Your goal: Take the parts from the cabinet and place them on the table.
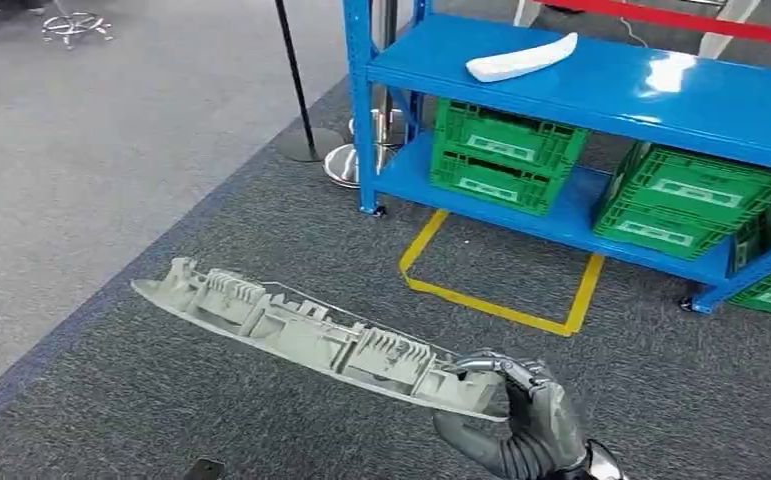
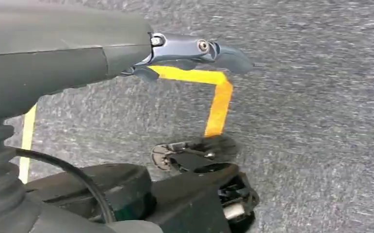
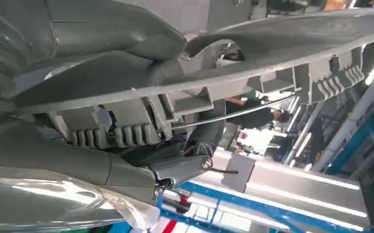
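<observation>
Grey carpet spreads before a blue rack at one o'clock, a white part lying on its upper shelf above green crates. The right hand grips the long grey ribbed part by its near end, long axis running out toward ten o'clock. The left hand hangs over the floor holding nothing, though how far its fingers are spread cannot be told.

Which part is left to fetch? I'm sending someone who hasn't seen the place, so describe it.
Find the blue shelving rack standing on the grey carpet. On its upper shelf lies a white curved part, alone on the bare blue surface. Unlike the green crates on the shelf below, it is pale, slim and elongated.
</observation>
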### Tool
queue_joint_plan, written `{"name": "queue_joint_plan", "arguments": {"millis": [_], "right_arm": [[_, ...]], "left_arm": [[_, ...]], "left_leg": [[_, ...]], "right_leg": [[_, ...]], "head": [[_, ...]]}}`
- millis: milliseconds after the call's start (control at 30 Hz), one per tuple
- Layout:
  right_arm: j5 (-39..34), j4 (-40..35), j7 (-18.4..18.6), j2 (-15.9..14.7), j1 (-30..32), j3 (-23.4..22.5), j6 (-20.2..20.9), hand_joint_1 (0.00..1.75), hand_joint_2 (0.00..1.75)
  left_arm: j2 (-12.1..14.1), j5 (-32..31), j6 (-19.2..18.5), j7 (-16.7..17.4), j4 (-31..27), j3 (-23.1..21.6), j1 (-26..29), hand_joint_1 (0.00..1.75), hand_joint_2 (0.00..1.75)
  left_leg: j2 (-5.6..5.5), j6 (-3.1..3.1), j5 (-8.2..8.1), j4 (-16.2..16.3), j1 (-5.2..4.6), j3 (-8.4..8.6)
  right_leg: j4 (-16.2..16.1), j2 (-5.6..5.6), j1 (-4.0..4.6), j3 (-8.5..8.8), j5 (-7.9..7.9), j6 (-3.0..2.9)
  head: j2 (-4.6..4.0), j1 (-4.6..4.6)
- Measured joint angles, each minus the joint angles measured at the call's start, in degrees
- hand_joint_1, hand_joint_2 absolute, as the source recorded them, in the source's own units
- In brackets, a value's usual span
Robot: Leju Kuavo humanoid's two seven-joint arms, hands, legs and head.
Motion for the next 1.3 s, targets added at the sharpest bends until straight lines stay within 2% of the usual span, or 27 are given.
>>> {"name": "queue_joint_plan", "arguments": {"millis": [67, 100, 133, 233, 267, 300, 333, 367, 433, 467, 533, 600, 633, 667, 767, 800, 833, 867, 933, 967, 1033, 1067, 1100, 1133, 1167, 1267, 1300], "right_arm": [[0.0, 0.0, -0.02, 0.0, -0.04, 0.0, 0.07, 1.75, 1.75], [0.0, 0.0, 0.0, 0.0, -0.05, 0.0, 0.09, 1.75, 1.75], [0.02, -0.02, -0.02, 0.02, 0.01, 0.0, 0.13, 1.75, 1.75], [0.04, -0.04, 0.0, 0.07, 0.08, -0.07, 0.15, 1.75, 1.75], [0.04, -0.04, 0.0, 0.07, 0.11, -0.07, 0.18, 1.75, 1.75], [0.04, -0.04, 0.0, 0.15, -0.02, -0.09, 0.22, 1.75, 1.75], [0.04, -0.07, 0.0, 0.31, 0.1, -0.09, 0.26, 1.75, 1.75], [0.0, -0.07, -0.04, 0.35, 0.2, -0.11, 0.26, 1.75, 1.75], [0.02, -0.04, 0.0, 0.35, 0.36, -0.13, 0.26, 1.75, 1.75], [0.04, -0.02, 0.02, 0.35, 0.47, -0.15, 0.26, 1.75, 1.75], [0.04, -0.04, 0.0, 0.35, 0.49, -0.15, 0.24, 1.75, 1.75], [0.04, -0.04, 0.0, 0.39, 0.5, -0.15, 0.22, 1.75, 1.75], [0.02, -0.07, 0.0, 0.48, 0.54, -0.15, 0.13, 1.75, 1.75], [-0.02, -0.07, -0.02, 0.5, 0.53, -0.18, 0.07, 1.75, 1.75], [0.0, -0.09, -0.02, 0.55, 0.33, -0.17, 0.17, 1.75, 1.75], [0.04, -0.09, 0.0, 0.59, 0.26, -0.22, 0.33, 1.75, 1.75], [0.22, -0.09, 0.02, 0.59, 0.17, -0.22, 0.5, 1.75, 1.75], [0.26, -0.09, -0.07, 0.61, 0.12, -0.22, 0.5, 1.75, 1.75], [0.61, -0.09, -0.11, 0.61, 0.2, -0.13, 0.57, 1.75, 1.75], [0.83, -0.02, -0.02, 0.61, 0.27, -0.13, 0.59, 1.75, 1.75], [1.07, 0.09, 0.0, 0.61, 0.39, -0.13, 0.61, 1.75, 1.75], [1.09, 0.09, -0.02, 0.61, 0.35, -0.09, 0.64, 1.75, 1.75], [1.12, 0.09, -0.02, 0.61, 0.22, -0.07, 0.64, 1.75, 1.75], [1.11, 0.09, -0.02, 0.61, 0.06, -0.07, 0.66, 1.75, 1.75], [1.16, 0.05, -0.04, 0.66, 0.08, -0.04, 0.66, 1.75, 1.75], [1.18, 0.07, 0.0, 0.68, 0.0, -0.07, 0.68, 1.75, 1.75], [1.18, 0.07, 0.0, 0.68, 0.0, -0.07, 0.68, 1.75, 1.75]], "left_arm": [[0.0, -0.09, -0.02, -0.02, 0.0, 0.0, -0.01, 0.0, 1.75], [-0.02, -0.15, -0.02, -0.04, 0.0, 0.0, -0.03, 0.0, 1.75], [0.05, -0.26, -0.02, -0.15, 0.0, 0.0, -0.16, 0.0, 1.75], [0.13, -0.41, -0.02, -0.31, 0.0, 0.0, 0.06, 0.0, 1.75], [0.33, -0.41, -0.02, -0.31, 0.0, 0.02, 0.22, 0.0, 1.75], [0.35, -0.41, -0.02, -0.31, 0.0, 0.05, 0.36, 0.0, 1.75], [0.29, -0.41, -0.04, -0.33, 0.0, 0.05, 0.4, 0.0, 1.75], [0.29, -0.44, -0.04, -0.33, 0.0, 0.05, 0.31, 0.0, 1.75], [0.26, -0.66, -0.04, -0.35, 0.0, 0.05, 0.15, 0.0, 1.75], [0.26, -0.79, -0.04, -0.35, 0.0, 0.05, 0.18, 0.0, 1.75], [0.26, -0.96, -0.04, -0.33, 0.0, 0.05, 0.38, 0.0, 1.75], [0.26, -1.11, -0.07, -0.33, 0.0, 0.05, 0.49, 0.0, 1.75], [0.29, -1.18, -0.11, -0.31, 0.0, 0.05, 0.38, 0.0, 1.75], [0.31, -1.27, -0.11, -0.31, 0.0, 0.05, 0.33, 0.0, 1.75], [0.33, -1.38, -0.17, -0.26, 0.0, 0.05, 0.53, 0.0, 1.75], [0.39, -1.38, -0.17, -0.26, 0.0, 0.05, 0.57, 0.0, 1.75], [0.29, -1.38, -0.17, -0.26, 0.0, 0.05, 0.48, 0.0, 1.75], [0.26, -1.4, -0.22, -0.26, 0.0, 0.05, 0.29, 0.0, 1.75], [0.15, -1.51, -0.5, -0.22, 0.0, 0.05, 0.05, 0.0, 1.75], [0.15, -1.66, -0.59, -0.22, 0.0, 0.05, 0.09, 0.0, 1.75], [0.11, -1.86, -0.81, -0.22, 0.0, 0.05, 0.23, 0.0, 1.75], [0.09, -1.88, -0.85, -0.22, 0.0, 0.05, 0.21, 0.0, 1.75], [0.07, -1.94, -0.98, -0.22, 0.0, 0.05, 0.13, 0.0, 1.75], [0.0, -1.97, -0.98, -0.22, 0.0, 0.05, 0.1, 0.0, 1.75], [-0.04, -1.99, -0.98, -0.22, 0.0, 0.05, -0.22, 0.0, 1.75], [-0.04, -2.03, -0.98, -0.28, 0.02, 0.05, 0.13, 0.0, 1.75], [0.0, -2.05, -0.98, -0.28, 0.02, 0.05, 0.23, 0.0, 1.75]], "left_leg": [[-1.45, -0.49, 0.53, 0.49, 0.15, -0.92], [-2.09, -0.78, 0.73, 0.99, 0.24, -1.45], [-2.74, -1.05, 0.9, 1.75, -0.05, -2.4], [-4.67, -1.83, 2.47, 2.11, 0.03, -3.56], [-5.33, -2.06, 2.68, 2.17, 0.03, -3.89], [-3.02, -2.33, 1.71, 2.72, -0.13, -4.19], [-0.09, -2.85, -0.81, 5.23, -0.16, -5.05], [1.13, -3.19, -3.5, 9.15, 0.11, -6.48], [1.96, -3.6, -7.64, 18.05, 0.49, -9.17], [1.99, -3.7, -7.96, 19.98, 0.64, -9.32], [2.09, -3.57, -5.23, 16.18, 0.73, -6.06], [3.65, -2.7, -1.21, 5.81, 0.45, 0.28], [5.66, -2.2, -2.67, 3.37, -0.14, 1.83], [5.88, -1.79, -2.4, 2.52, -0.69, 1.8], [4.54, -0.91, -2.4, 1.68, -1.0, 1.33], [3.98, -0.27, -1.69, 0.41, -0.17, 1.88], [3.47, 0.07, -1.4, 0.05, -0.35, 1.88], [2.97, 0.31, -1.25, 0.08, -0.4, 1.59], [1.59, 0.64, -1.03, 0.12, -0.61, 1.3], [0.98, 0.68, -0.98, 0.14, -0.68, 1.26], [-0.49, 0.6, -0.87, 0.31, -0.74, 1.25], [-1.34, 0.57, -0.88, 0.59, -0.73, 1.21], [-2.09, 0.49, -0.93, 0.97, -0.7, 1.13], [-2.63, 0.21, -1.11, 1.49, -0.64, 0.75], [-3.41, -0.13, -1.32, 2.72, -1.04, -0.12], [-4.87, -1.28, -0.41, 2.67, -0.41, -1.41], [-5.41, -1.4, -0.42, 2.89, -0.46, -1.59]], "right_leg": [[-8.53, 0.76, -0.17, 5.19, 4.26, 0.01], [-13.47, 3.04, -0.44, 8.05, 4.88, 0.01], [-15.53, 5.56, -0.56, 9.83, 3.99, -0.04], [-15.34, 3.91, -0.22, 8.92, 3.72, -0.4], [-15.47, 3.01, -0.67, 8.59, 4.08, -0.97], [-15.48, 2.01, -0.66, 8.46, 4.36, -1.39], [-15.51, 1.2, -0.54, 7.96, 4.53, -1.83], [-15.43, 0.19, -0.35, 8.14, 4.66, -1.98], [-15.32, -1.8, -0.16, 7.75, 4.93, -2.04], [-15.25, -2.74, -0.14, 7.54, 5.0, -1.97], [-15.06, -4.29, -0.1, 7.3, 5.07, -1.87], [-15.07, -5.58, -0.04, 7.53, 4.99, -1.74], [-15.15, -6.15, 0.05, 7.39, 5.01, -1.59], [-15.15, -6.58, 0.08, 7.18, 5.24, -1.04], [-15.59, -8.22, 0.07, 7.39, 5.56, -0.08], [-15.38, -7.42, -0.12, 6.82, 4.71, 0.21], [-13.8, -3.73, -0.09, 6.27, 3.43, 0.15], [-10.3, -1.72, -0.01, 4.69, 1.43, -0.01], [-1.06, -0.19, 0.08, 0.23, -2.18, -0.05], [1.5, -0.01, 0.13, -1.19, -2.51, 0.0], [-0.22, 0.0, 0.13, -0.88, 0.29, -0.03], [-4.44, 0.18, 0.1, 0.94, 3.26, -0.04], [-9.11, 0.97, -0.02, 3.03, 5.96, -0.08], [-12.61, 3.39, -0.26, 4.44, 6.92, -0.18], [-14.46, 4.37, -0.55, 5.23, 5.93, -0.11], [-13.79, 3.02, 0.09, 4.88, 6.06, -0.91], [-14.15, 2.34, -0.41, 4.9, 6.4, -1.37]], "head": [[0.0, 0.02], [0.0, 0.02], [0.0, 0.02], [0.0, 0.02], [0.0, -0.02], [0.0, -0.04], [0.0, -0.7], [0.0, -0.74], [0.0, -0.83], [0.0, -0.79], [0.0, -0.81], [0.0, -0.81], [0.0, -0.74], [0.0, -0.77], [0.0, -0.81], [0.0, -0.7], [0.0, -0.7], [0.0, -0.59], [0.0, -0.46], [0.0, -0.5], [0.0, -0.48], [0.0, -0.48], [0.0, -0.46], [0.0, -0.44], [0.0, -0.53], [0.0, -0.55], [0.0, -0.52]]}}
